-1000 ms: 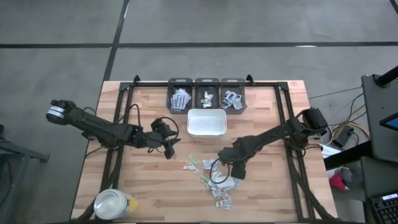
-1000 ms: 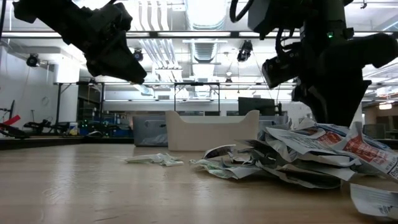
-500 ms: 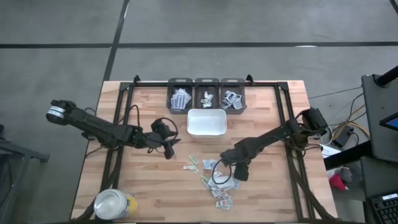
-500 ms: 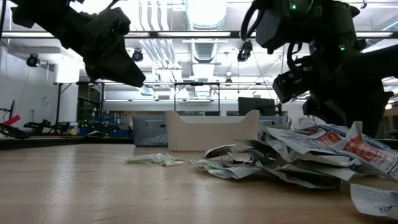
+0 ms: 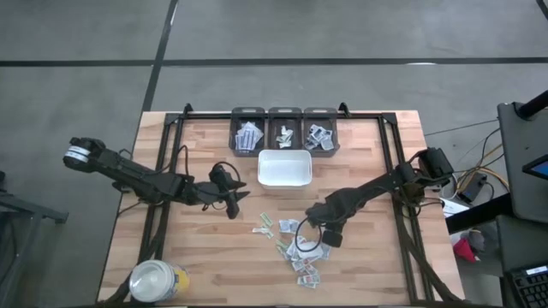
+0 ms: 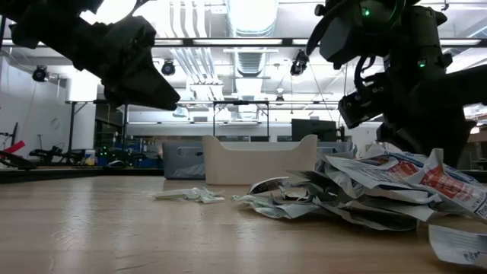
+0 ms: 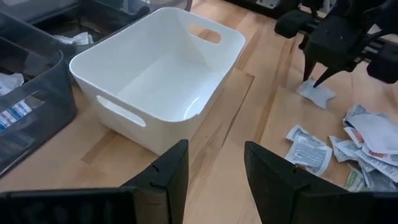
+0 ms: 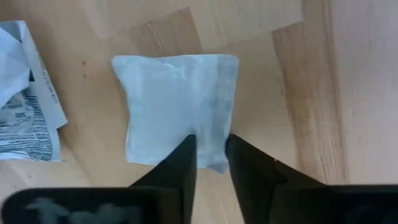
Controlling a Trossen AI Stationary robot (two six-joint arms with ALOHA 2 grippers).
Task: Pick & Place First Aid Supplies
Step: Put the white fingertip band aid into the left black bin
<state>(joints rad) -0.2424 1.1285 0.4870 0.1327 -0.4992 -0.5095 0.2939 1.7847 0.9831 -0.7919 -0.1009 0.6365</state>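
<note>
The first aid supplies are small white packets heaped in a pile [image 5: 295, 250] on the wood near the middle of the table's near half, also seen in the low view [image 6: 380, 190]. One pale packet [image 8: 177, 106] lies flat, apart from the pile toward the table's right side. My right gripper [image 8: 211, 155] stands over it [image 5: 331, 238], fingers pointing down and closing on its edge. My left gripper [image 7: 214, 180] is open and hovers above the table left of the white tray [image 5: 284, 168], touching nothing. My right gripper is closing its two fingers on the single pale packet near one corner. It comes from above, pointing down, as the left wrist view shows [image 7: 314, 78]. The packet [image 7: 316, 94] lies flat on the wood.
Three dark bins [image 5: 284, 130] holding sorted packets stand in a row at the far edge behind the white tray [image 7: 161, 81]. A white-lidded yellow jar [image 5: 157, 281] sits at the near left corner. A few small packets lie between the left gripper and the pile.
My right gripper has shifted a little toward the table's right and near edges, staying low beside the pile. The pile keeps its shape.
</note>
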